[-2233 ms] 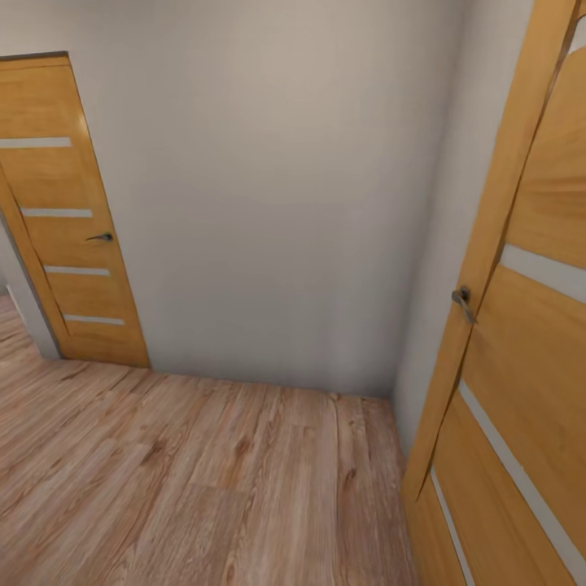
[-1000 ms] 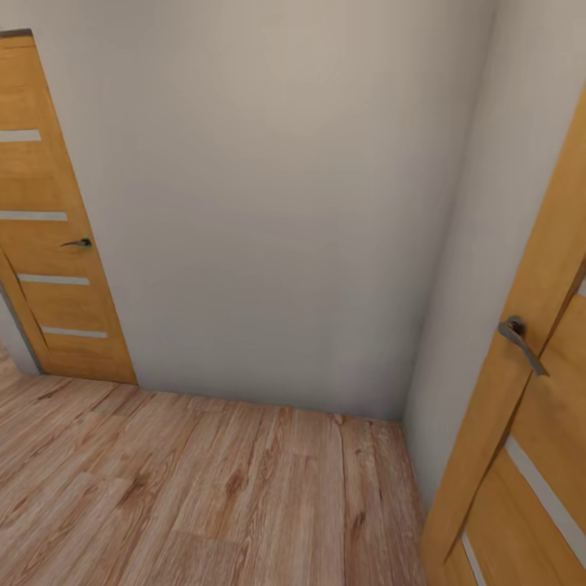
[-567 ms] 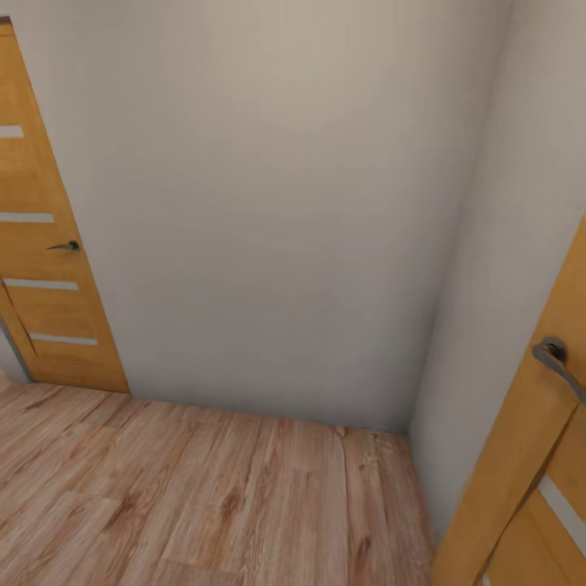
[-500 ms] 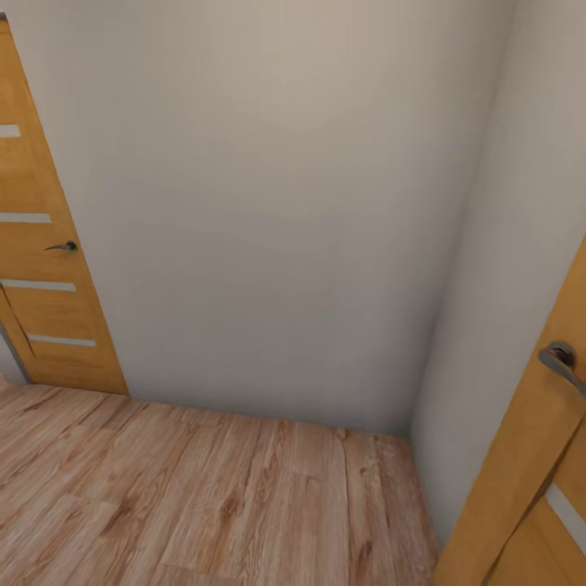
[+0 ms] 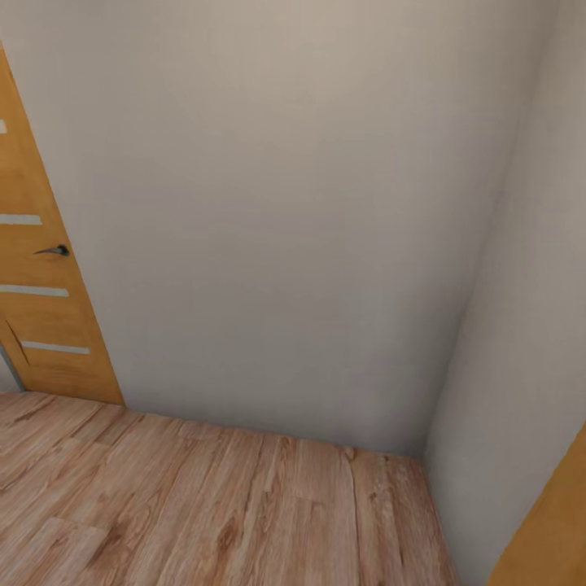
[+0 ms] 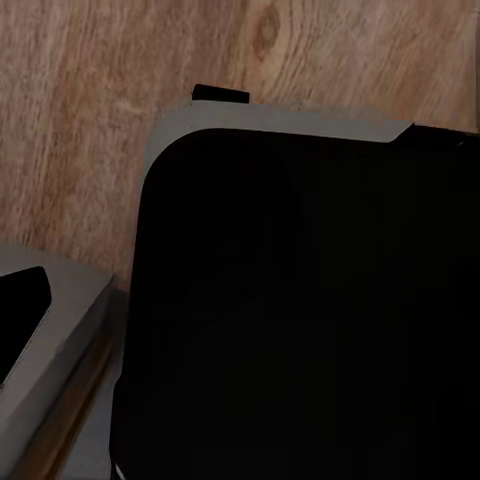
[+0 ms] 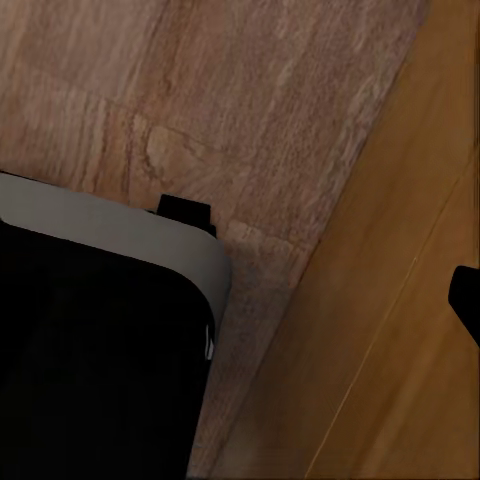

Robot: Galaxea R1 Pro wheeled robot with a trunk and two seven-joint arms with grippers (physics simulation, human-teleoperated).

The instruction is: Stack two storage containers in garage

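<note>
Pale grey wall (image 5: 277, 212) fills most of the head view, meeting a second wall (image 5: 521, 350) at a vertical corner on the right. Light wood-plank flooring (image 5: 212, 505) runs along the base of both walls and spreads toward the near edge, bare and open across its whole visible width. At the left edge stands an orange-brown wooden door (image 5: 37, 277) with pale horizontal strips and a small dark lever handle (image 5: 53, 251); its bottom edge meets the planks just beside the wall's base. A sliver of another orange wooden panel (image 5: 553, 537) cuts across the lower right corner, close against the right-hand wall, narrowing the room on that side.

Seen from the left wrist, a large black body with a grey rounded rim (image 6: 300, 300) hangs above wood planks (image 6: 100, 120), and a second grey-edged dark part (image 6: 40, 330) sits beside it. From the right wrist, a similar black, grey-rimmed body (image 7: 100, 330) lies over brownish planks (image 7: 220, 100), next to a smooth orange wooden surface (image 7: 400, 330) whose straight edge runs diagonally across the planks; a small dark shape (image 7: 465, 300) juts in at that picture's edge. Neither claw's fingers can be made out, so I cannot tell whether they are wide or narrow
</note>
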